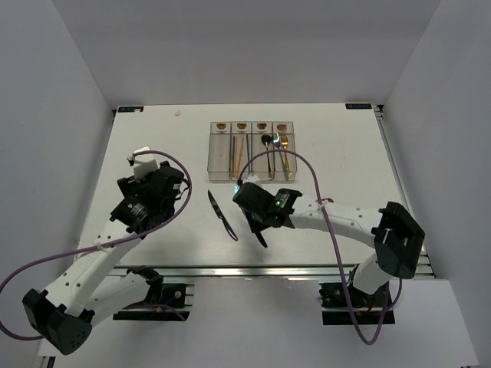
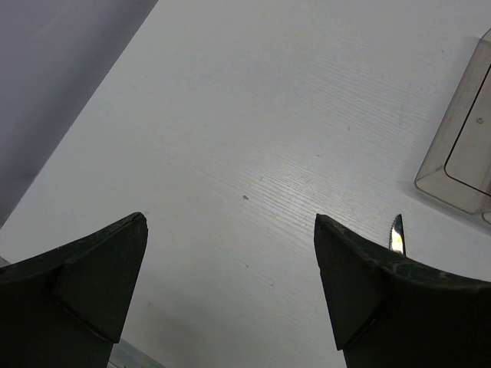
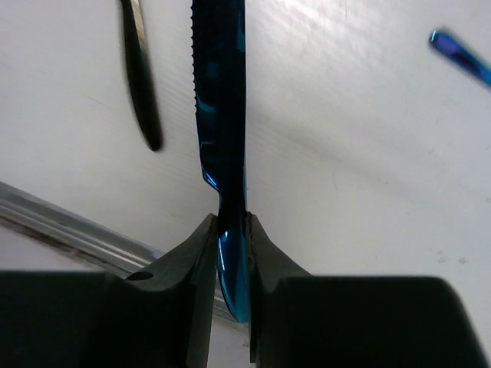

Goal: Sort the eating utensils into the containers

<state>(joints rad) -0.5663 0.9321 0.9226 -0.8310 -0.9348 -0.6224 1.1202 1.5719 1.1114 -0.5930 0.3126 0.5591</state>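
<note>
The containers [image 1: 221, 153] are four clear bins joined side by side at the back middle of the table. They hold tan chopsticks [image 1: 238, 153], thin dark sticks with a black spoon [image 1: 266, 141] and gold cutlery [image 1: 284, 146]. My right gripper [image 1: 257, 224] [image 3: 232, 222] is shut on the handle of a blue knife [image 3: 221, 92], which is held just above the table in front of the bins. A black knife [image 1: 222, 215] [image 3: 142, 77] lies on the table to its left. My left gripper [image 1: 180, 184] [image 2: 230, 230] is open and empty, left of the black knife, whose tip [image 2: 397, 234] shows past its right finger.
A corner of the clear bins [image 2: 460, 161] shows at the right of the left wrist view. The table's front rail [image 3: 69, 230] runs close under my right gripper. A small blue piece [image 3: 460, 57] shows at the upper right of the right wrist view.
</note>
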